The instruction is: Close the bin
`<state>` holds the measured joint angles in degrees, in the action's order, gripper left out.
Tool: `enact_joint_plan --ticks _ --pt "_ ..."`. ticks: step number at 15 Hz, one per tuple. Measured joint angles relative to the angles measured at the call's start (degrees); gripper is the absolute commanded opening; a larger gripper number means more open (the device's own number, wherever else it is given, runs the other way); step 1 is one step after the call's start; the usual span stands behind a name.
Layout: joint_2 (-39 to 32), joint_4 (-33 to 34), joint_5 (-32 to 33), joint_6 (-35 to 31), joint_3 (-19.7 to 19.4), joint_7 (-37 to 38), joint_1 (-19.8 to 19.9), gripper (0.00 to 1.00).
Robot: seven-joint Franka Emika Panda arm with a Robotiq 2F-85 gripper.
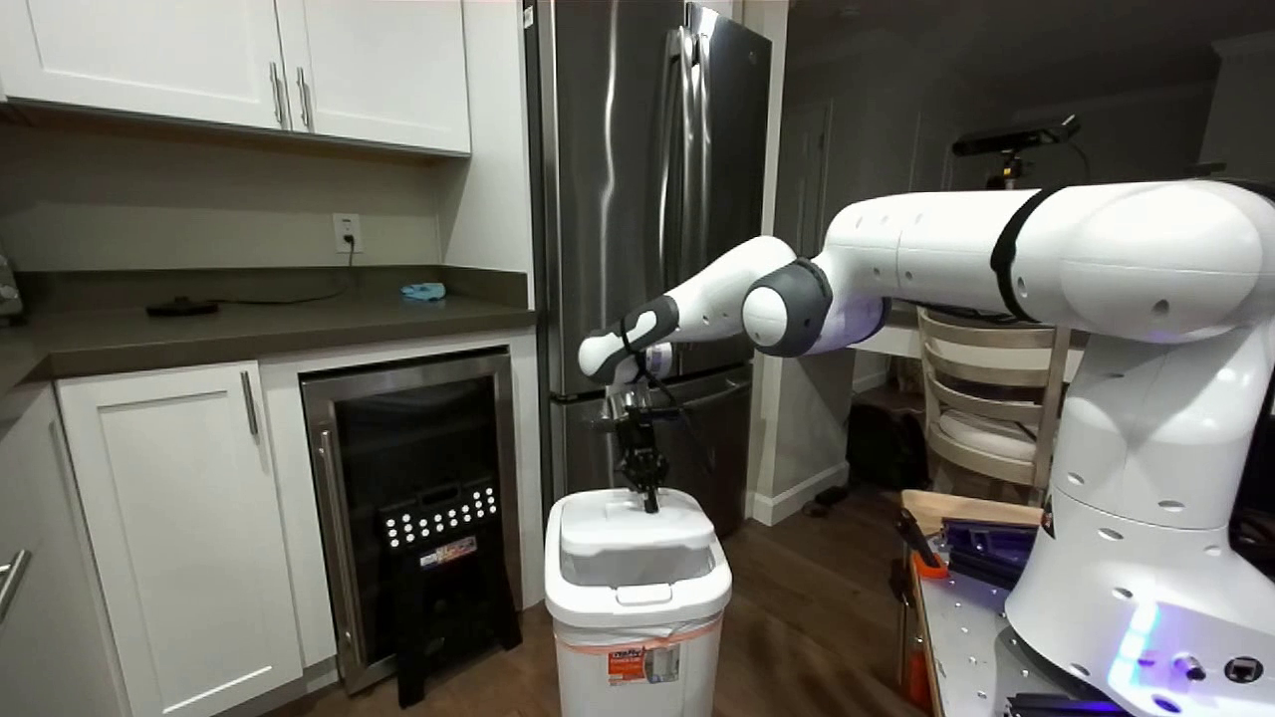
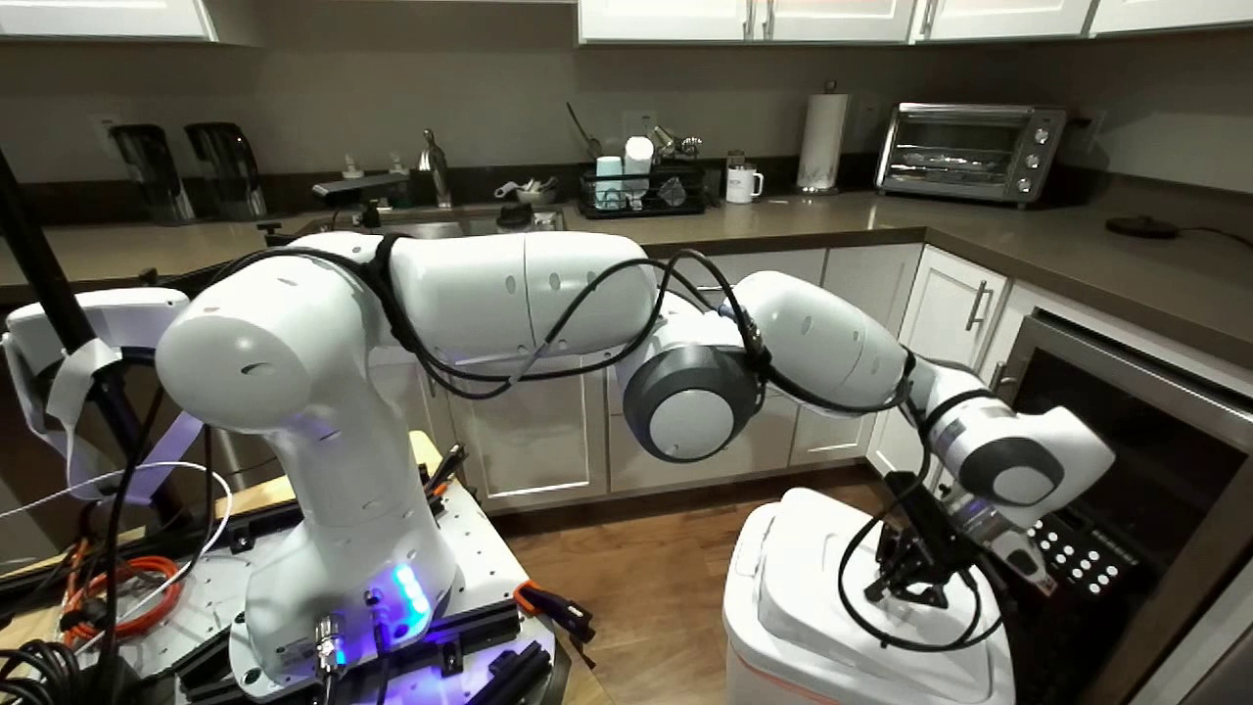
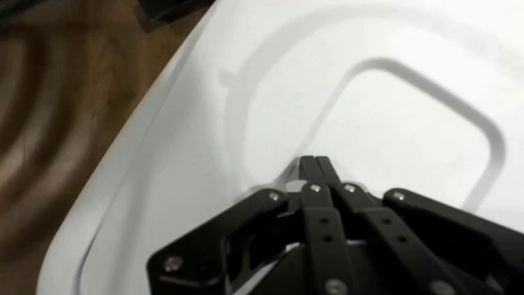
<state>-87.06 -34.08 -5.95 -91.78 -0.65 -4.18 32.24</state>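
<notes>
Tool (image 1: pixel 651 501), tips together, stands at the lid (image 1: pixel 630 531) of a seemingly part-closed bin (image 1: pixel 642 612), a 6 o'clock gap left in an exterior view.

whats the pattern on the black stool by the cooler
Polka-dotted, white on black; the stool's top shows best in an exterior view.

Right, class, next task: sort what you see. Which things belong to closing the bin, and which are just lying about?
Belong to the job:
white bin
its lid, not yet closed
robot's hand, closed, at the lid

Just lying about:
white mug
toaster oven
paper towel roll
black step stool
slatted chair
</notes>
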Motion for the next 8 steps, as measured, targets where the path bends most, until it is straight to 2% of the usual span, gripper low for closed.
enact_joint_plan --ticks 3,8 --pt "0.14 -6.53 -3.48 -1.28 0.71 0.00 0.76 0.03" --pt "1.77 -8.91 -4.29 -0.26 1.13 -0.10 -0.22 0.02"
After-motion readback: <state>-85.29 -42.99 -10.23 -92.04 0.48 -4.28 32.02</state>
